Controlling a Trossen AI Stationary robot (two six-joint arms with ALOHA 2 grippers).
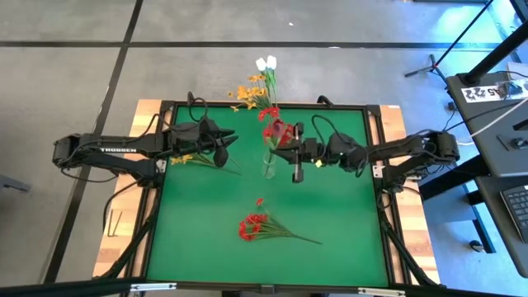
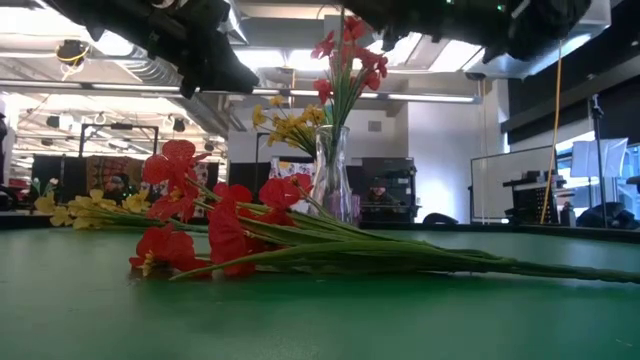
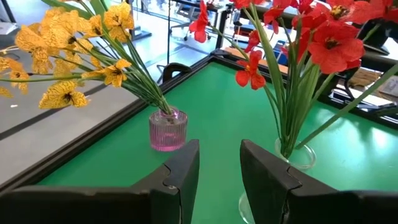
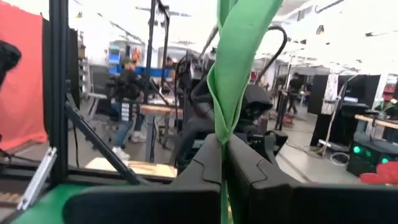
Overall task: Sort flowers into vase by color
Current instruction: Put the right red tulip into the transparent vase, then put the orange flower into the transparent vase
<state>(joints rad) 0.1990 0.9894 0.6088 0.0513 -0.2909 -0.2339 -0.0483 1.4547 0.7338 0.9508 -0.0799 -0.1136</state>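
Observation:
A clear glass vase [image 1: 269, 165] stands mid-table with red flowers [image 3: 323, 37] upright in it. A small pink vase [image 3: 168, 129] near the far edge holds yellow-orange flowers [image 1: 247, 95]. White tulip buds [image 1: 266, 63] lean out past the far edge. A red bunch [image 1: 256, 224] lies flat on the mat near the front. A yellow bunch [image 1: 186, 158] lies under my left arm. My left gripper [image 3: 217, 168] is open and empty, left of the clear vase. My right gripper [image 4: 222, 146] is just right of the clear vase, shut on a green flower stem. My right gripper pinches a green stem with its leaf [image 4: 225, 106] between its two fingers. The fingers come about level from the table's right side and lie across the stem, which rises beyond them. Which flower head it bears, and whether its lower end is in the vase, I cannot tell.
The green mat [image 1: 346, 231] has a raised black frame all round. Bare mat lies at the front left and front right of the red bunch. People and equipment show in the room beyond the table.

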